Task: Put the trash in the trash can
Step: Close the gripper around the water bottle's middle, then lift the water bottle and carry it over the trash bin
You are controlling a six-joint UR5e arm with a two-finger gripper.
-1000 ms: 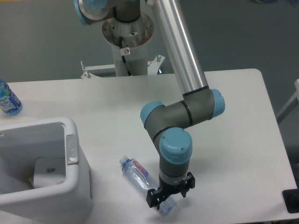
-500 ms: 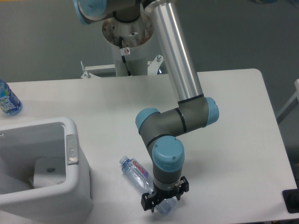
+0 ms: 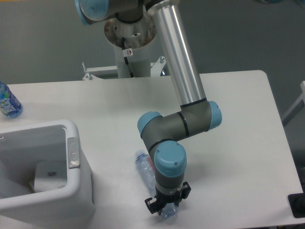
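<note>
The trash, a clear plastic bottle [image 3: 145, 169] with a red-and-white label, shows blurred near the table's front edge. Its far end points up-left and its near end is under my wrist. My gripper [image 3: 166, 208] points down over that near end, and its fingers look shut on the bottle. The arm hides the bottle's base and the fingertips. The trash can [image 3: 82, 183], a white bin with a thick rim and a grey button [image 3: 72, 152], stands open at the front left, about a hand's width left of the bottle.
A bottle with a blue label [image 3: 7, 102] stands at the table's left edge behind the bin. Something white [image 3: 49, 175] lies inside the bin. The arm's base post [image 3: 129, 45] rises behind the table. A black object [image 3: 298, 205] sits at the front right corner.
My gripper shifted left and came down onto the bottle's near end. The bottle swung, its far end moving right and toward the arm, and it now looks blurred.
</note>
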